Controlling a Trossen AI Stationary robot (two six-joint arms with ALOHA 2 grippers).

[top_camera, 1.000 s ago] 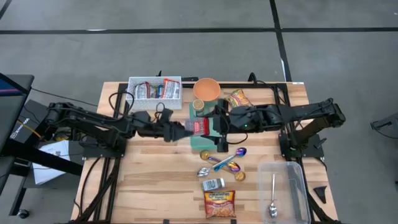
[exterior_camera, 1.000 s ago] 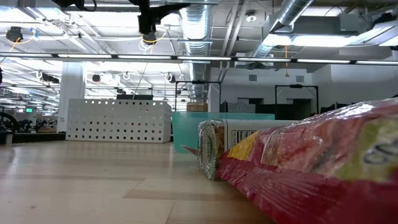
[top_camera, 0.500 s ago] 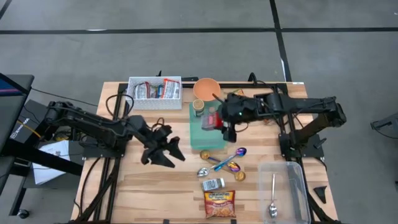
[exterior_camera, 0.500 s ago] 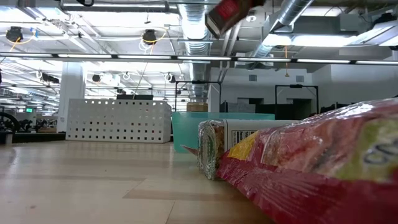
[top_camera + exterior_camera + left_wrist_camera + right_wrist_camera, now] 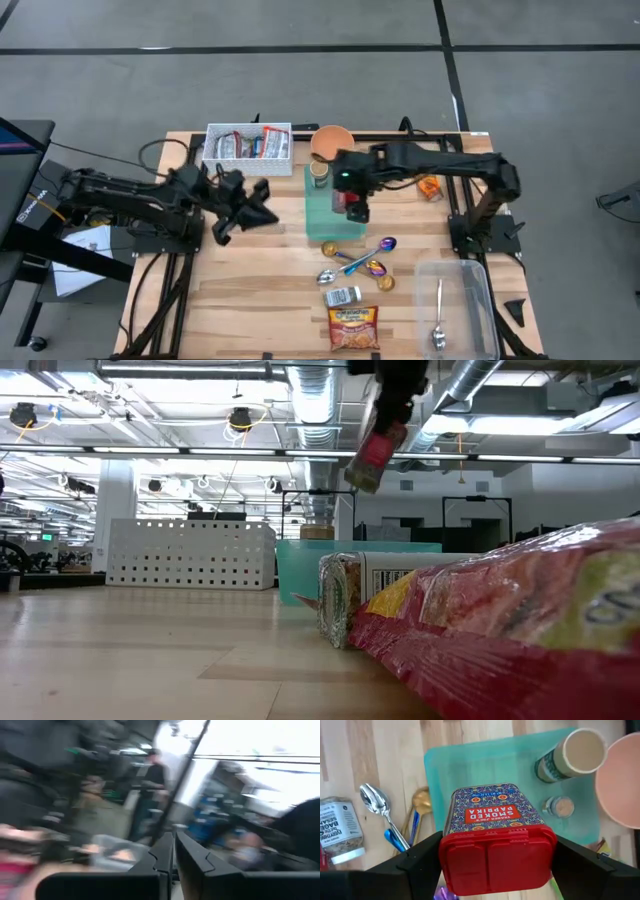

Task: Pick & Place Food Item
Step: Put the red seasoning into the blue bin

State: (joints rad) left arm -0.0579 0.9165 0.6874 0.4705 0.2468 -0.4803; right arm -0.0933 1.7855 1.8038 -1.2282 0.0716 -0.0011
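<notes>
My right gripper (image 5: 496, 870) clamps the red-lidded smoked paprika tin (image 5: 495, 827) between its 2 fingers (image 5: 417, 857), holding it in the air above the teal tray (image 5: 455, 765), where a small white-capped jar (image 5: 572, 754) stands near a peach bowl (image 5: 620, 785). My left gripper (image 5: 252, 215) sits pinched shut and empty, over the left side of the table (image 5: 250, 290), well apart from the tray.
</notes>
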